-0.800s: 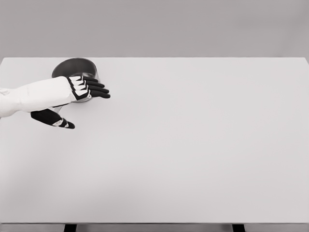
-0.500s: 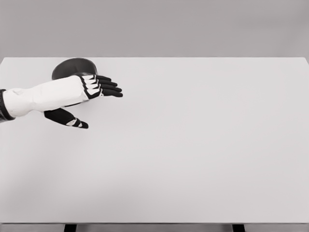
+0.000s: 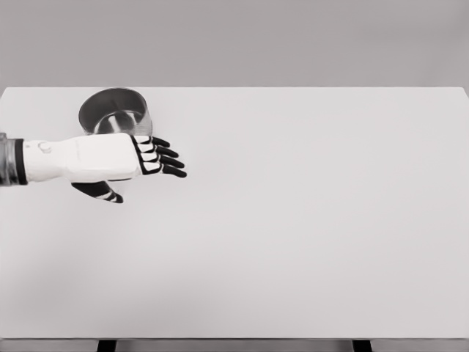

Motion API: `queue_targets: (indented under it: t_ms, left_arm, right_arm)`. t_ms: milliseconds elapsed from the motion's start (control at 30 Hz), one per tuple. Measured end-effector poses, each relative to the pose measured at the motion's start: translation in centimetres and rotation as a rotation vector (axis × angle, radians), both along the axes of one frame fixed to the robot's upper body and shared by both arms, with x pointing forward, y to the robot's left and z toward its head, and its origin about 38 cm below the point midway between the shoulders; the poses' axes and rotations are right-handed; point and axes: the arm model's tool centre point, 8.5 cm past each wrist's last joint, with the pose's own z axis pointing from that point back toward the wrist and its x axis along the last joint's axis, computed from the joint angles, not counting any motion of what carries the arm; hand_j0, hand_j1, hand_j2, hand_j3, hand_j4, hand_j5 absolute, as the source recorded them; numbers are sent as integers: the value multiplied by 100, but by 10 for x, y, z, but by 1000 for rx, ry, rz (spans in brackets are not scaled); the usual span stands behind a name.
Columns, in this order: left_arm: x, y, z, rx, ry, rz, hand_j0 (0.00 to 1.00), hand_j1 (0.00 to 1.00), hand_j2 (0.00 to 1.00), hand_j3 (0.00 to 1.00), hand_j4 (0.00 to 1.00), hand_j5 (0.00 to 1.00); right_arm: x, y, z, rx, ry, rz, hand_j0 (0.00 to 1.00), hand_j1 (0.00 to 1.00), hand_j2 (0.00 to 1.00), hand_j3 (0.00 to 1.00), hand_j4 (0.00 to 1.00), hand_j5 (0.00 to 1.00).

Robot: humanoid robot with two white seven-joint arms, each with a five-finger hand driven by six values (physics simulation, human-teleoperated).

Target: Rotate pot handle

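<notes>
The pot (image 3: 115, 111) is standing upright at the far left of the white table (image 3: 308, 235), near the back edge. Its handle is not showing in this view. The left arm is entering from the left edge, and the left hand (image 3: 135, 163) is hovering just in front of the pot. The fingers (image 3: 167, 157) are extending straight toward the right, relaxed and grasping nothing. The thumb (image 3: 102, 191) is pointing down and forward beneath the palm.

- A wide, pale bench (image 3: 308, 242) fills most of the view.
- A plain grey wall (image 3: 293, 40) stands behind the bench.
- Two dark legs (image 3: 107, 345) show under the bench's front edge.
</notes>
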Motion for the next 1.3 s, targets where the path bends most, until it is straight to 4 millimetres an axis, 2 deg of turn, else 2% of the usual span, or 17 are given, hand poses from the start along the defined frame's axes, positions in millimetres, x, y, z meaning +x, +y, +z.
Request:
queue_targets:
  t_ms: [133, 400, 500, 667, 733, 800, 833, 933, 1000, 1067, 1300]
  left_arm:
    - [-2, 5, 4, -41, 38, 16, 100, 100, 100, 100, 100, 100]
    - [-2, -2, 3, -70, 55, 1, 100, 100, 100, 100, 100, 100]
    - [-2, -5, 9, -149, 103, 1, 100, 100, 100, 100, 100, 100]
    - [1, 0, 12, -192, 133, 20, 100, 100, 100, 100, 100, 100]
    - [13, 1, 31, -170, 65, 25, 100, 100, 100, 100, 100, 100]
    - [30, -6, 66, -129, -24, 10, 100, 100, 100, 100, 100, 100]
    - [35, -5, 60, -96, -9, 18, 100, 100, 100, 100, 100, 100]
    - [40, 2, 20, -25, 83, 48, 100, 100, 100, 100, 100, 100]
    - [40, 7, 8, -3, 110, 61, 100, 100, 100, 100, 100, 100]
    - [42, 12, 4, 5, 117, 79, 100, 100, 100, 100, 100, 100]
    - [47, 28, 19, -25, 85, 129, 100, 100, 100, 100, 100, 100]
  right_arm:
    - [0, 0, 0, 0, 0, 0, 100, 100, 100, 100, 100, 100]
    - [0, 0, 0, 0, 0, 0, 100, 100, 100, 100, 100, 100]
    - [0, 0, 0, 0, 0, 0, 100, 100, 100, 100, 100, 100]
    - [0, 0, 0, 0, 0, 0, 100, 100, 100, 100, 100, 100]
    - [0, 0, 0, 0, 0, 0, 100, 100, 100, 100, 100, 100]
    - [0, 0, 0, 0, 0, 0, 100, 100, 100, 100, 100, 100]
    - [0, 0, 0, 0, 0, 0, 100, 100, 100, 100, 100, 100]
    - [0, 0, 0, 0, 0, 0, 100, 100, 100, 100, 100, 100]
    - [0, 0, 0, 0, 0, 0, 100, 100, 100, 100, 100, 100]
    - [0, 0, 0, 0, 0, 0, 100, 100, 100, 100, 100, 100]
    - [0, 0, 0, 0, 0, 0, 100, 100, 100, 100, 100, 100]
